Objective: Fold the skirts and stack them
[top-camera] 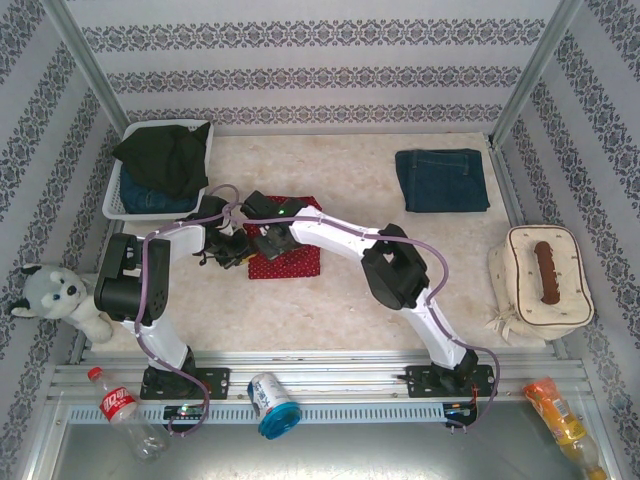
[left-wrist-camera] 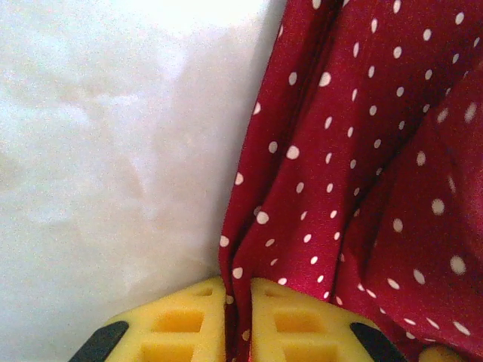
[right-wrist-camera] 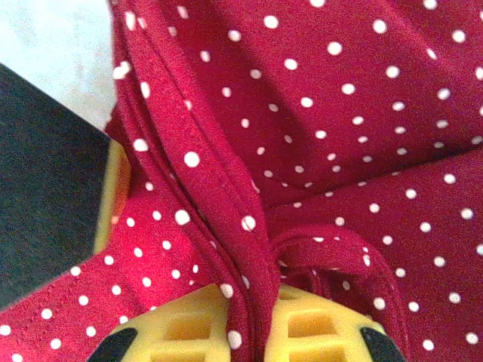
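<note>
Walls: back wall (top-camera: 320, 60), left wall (top-camera: 40, 150) and right wall (top-camera: 600, 150), papered white with horizontal bands of grey damask ornament.
Frame: bare metal left post (top-camera: 85, 60) and right post (top-camera: 530, 70) at the far corners.
Table (top-camera: 350, 300): cream, marble-veined top.
Near edge: slotted aluminium rail (top-camera: 330, 385), with a grey surface (top-camera: 380, 450) on its near side.
Light: bright, even, with soft shadows.

- basket (top-camera: 113, 200) in the table's (top-camera: 350, 310) far left corner, heaped skirts (top-camera: 165, 155) in it
- folded skirt (top-camera: 440, 180) at far right
- dotted skirt (top-camera: 295, 262) mid-table, nearer than both
</note>
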Robot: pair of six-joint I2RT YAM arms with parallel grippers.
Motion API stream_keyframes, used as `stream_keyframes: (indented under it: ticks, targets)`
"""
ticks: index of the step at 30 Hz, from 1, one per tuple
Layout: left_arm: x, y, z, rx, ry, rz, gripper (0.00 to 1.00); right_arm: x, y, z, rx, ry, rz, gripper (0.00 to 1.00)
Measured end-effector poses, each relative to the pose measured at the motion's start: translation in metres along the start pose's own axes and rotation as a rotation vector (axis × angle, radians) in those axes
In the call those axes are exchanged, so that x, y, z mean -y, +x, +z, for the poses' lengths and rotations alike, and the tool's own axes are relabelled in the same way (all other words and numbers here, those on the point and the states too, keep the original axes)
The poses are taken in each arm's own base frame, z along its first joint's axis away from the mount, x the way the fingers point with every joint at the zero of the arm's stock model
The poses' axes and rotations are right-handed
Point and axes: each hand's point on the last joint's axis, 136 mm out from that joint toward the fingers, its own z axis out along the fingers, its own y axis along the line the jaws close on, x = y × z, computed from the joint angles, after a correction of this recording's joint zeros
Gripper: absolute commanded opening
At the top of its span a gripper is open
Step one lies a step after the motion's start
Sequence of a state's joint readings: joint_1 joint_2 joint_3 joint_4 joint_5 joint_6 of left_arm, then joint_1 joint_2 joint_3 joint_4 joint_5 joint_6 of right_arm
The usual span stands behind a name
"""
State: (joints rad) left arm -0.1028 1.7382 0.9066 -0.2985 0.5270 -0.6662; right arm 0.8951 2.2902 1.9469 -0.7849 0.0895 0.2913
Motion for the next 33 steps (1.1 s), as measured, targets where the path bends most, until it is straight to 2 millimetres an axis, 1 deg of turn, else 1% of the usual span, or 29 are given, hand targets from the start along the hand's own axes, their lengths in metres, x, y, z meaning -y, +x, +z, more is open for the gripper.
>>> stream_keyframes:
  ticks: [3, 6, 9, 12, 16, 17, 19, 22, 23, 25, 26, 27, 28, 29, 31, 33]
  targets:
    - [0.000, 0.000, 0.000, 0.000, 0.000, 0.000, 0.14, 0.011, 0.008, -0.008, -0.011, -0.003, 0.040, 0.00]
    - [0.000, 0.000, 0.000, 0.000, 0.000, 0.000, 0.14, 0.021, 0.003, -0.017, -0.005, -0.011, 0.080, 0.01]
    - [0.000, 0.000, 0.000, 0.000, 0.001, 0.000, 0.14, 0.025, 0.001, -0.019, -0.018, -0.008, 0.122, 0.02]
    - [0.000, 0.000, 0.000, 0.000, 0.001, 0.000, 0.14, 0.019, -0.007, -0.017, -0.023, -0.014, 0.160, 0.03]
    - [0.000, 0.000, 0.000, -0.001, 0.003, 0.000, 0.14, 0.006, -0.012, -0.005, -0.044, -0.033, 0.192, 0.06]
    - [0.000, 0.000, 0.000, -0.001, 0.003, -0.001, 0.14, 0.003, -0.011, -0.002, -0.054, -0.045, 0.200, 0.08]
    - [0.000, 0.000, 0.000, -0.002, 0.004, -0.001, 0.15, -0.005, -0.007, 0.000, -0.074, -0.073, 0.208, 0.17]
    - [0.000, -0.001, -0.001, -0.003, 0.008, -0.001, 0.21, -0.017, -0.005, -0.001, -0.097, -0.139, 0.214, 0.26]
    - [0.000, 0.000, -0.001, -0.005, 0.010, 0.000, 0.23, -0.021, -0.005, -0.004, -0.100, -0.165, 0.217, 0.29]
    - [0.001, 0.000, -0.003, -0.003, 0.013, 0.004, 0.25, -0.025, -0.005, -0.009, -0.100, -0.211, 0.220, 0.38]
    - [0.000, 0.001, -0.005, -0.001, 0.013, 0.004, 0.27, -0.025, -0.004, -0.016, -0.097, -0.237, 0.227, 0.43]
    - [-0.001, 0.003, -0.008, 0.000, 0.008, 0.001, 0.29, -0.023, -0.001, -0.025, -0.098, -0.258, 0.236, 0.49]
    - [-0.003, 0.004, -0.012, 0.001, 0.004, -0.002, 0.31, -0.020, -0.001, -0.034, -0.090, -0.277, 0.241, 0.54]
    - [-0.004, 0.006, -0.016, 0.005, -0.002, -0.001, 0.35, -0.013, 0.000, -0.045, -0.079, -0.293, 0.261, 0.57]
    - [-0.006, 0.010, -0.027, 0.020, -0.013, 0.002, 0.41, 0.010, -0.002, -0.069, -0.038, -0.307, 0.313, 0.62]
    - [-0.005, 0.013, -0.039, 0.042, -0.019, 0.015, 0.48, 0.044, -0.004, -0.088, 0.009, -0.302, 0.399, 0.63]
